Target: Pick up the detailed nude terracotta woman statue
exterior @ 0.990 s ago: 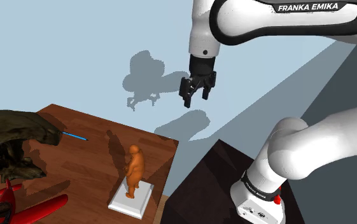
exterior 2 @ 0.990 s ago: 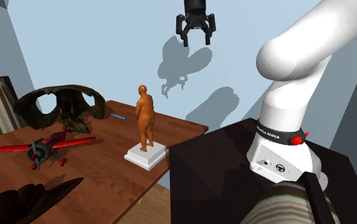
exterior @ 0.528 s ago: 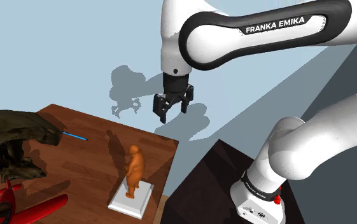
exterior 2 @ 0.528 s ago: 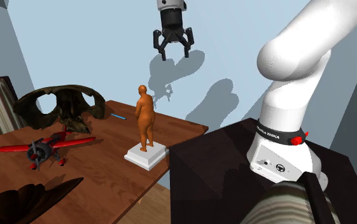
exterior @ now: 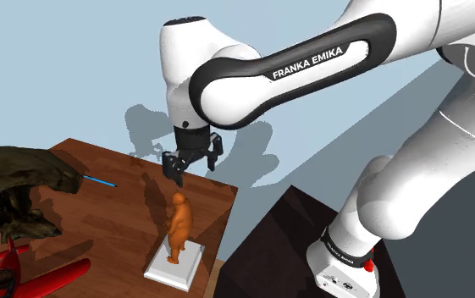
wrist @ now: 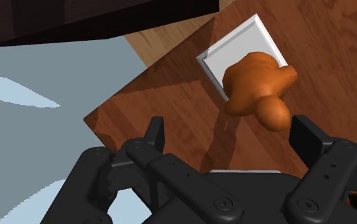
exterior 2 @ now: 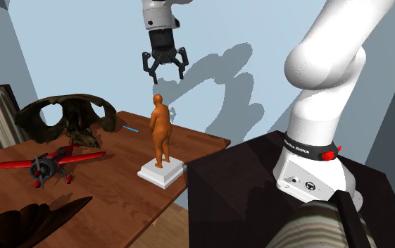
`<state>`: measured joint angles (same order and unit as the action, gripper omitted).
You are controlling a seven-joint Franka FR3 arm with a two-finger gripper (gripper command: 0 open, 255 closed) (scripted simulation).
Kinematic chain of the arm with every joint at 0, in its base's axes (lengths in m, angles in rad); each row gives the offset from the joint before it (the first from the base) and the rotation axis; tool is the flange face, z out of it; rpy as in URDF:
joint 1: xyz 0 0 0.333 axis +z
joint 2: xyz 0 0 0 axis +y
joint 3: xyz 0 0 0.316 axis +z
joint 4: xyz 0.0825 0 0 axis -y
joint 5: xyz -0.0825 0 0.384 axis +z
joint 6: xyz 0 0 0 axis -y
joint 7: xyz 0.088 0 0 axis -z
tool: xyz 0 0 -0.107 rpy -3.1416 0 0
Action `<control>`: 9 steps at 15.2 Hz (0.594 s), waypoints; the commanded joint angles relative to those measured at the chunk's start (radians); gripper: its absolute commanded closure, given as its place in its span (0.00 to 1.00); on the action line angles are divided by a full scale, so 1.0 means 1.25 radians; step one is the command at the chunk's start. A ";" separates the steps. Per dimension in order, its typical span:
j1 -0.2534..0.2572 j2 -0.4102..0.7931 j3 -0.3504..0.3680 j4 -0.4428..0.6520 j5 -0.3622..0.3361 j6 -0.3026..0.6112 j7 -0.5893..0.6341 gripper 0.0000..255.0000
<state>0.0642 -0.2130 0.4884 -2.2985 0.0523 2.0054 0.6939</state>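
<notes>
Shoulder view, left to right: a dark sculpture (exterior: 15, 182), a red plane (exterior: 53, 275) and a blue pen (exterior: 102, 181) lie on the table (exterior: 125, 229) well left of the statue (exterior: 177, 222). The orange statue stands upright on a white plinth (exterior: 172, 269) near the table's right edge, and the dark stand (exterior: 273, 245) lies to the statue's right. Over the last second the gripper (exterior: 193, 163) has swung from high and well right of the statue, off the table, down to a place just above its head, apart from it. The approach is judged nearly done; descent and closure remain. The arm arches leftward from the stand, its forearm sloping down and the hand pointing roughly downward. Second exterior view: the gripper (exterior 2: 166, 75) hangs over the statue (exterior 2: 161, 130), fingers spread wide with nothing between them. Wrist view: the statue (wrist: 253, 79) lies ahead of the gripper (wrist: 229, 137), its head nearer one finger than the other, so some centring seems needed before descent.
</notes>
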 commanded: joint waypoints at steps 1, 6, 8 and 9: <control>0.003 0.060 0.029 0.029 -0.029 0.027 0.052 0.00; 0.009 0.138 0.049 0.046 -0.076 0.077 0.108 0.00; 0.009 0.152 0.050 0.036 -0.084 0.098 0.115 0.00; 0.009 0.159 0.051 0.031 -0.089 0.109 0.119 0.00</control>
<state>0.0756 -0.0223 0.5515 -2.2531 -0.0537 2.1277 0.8388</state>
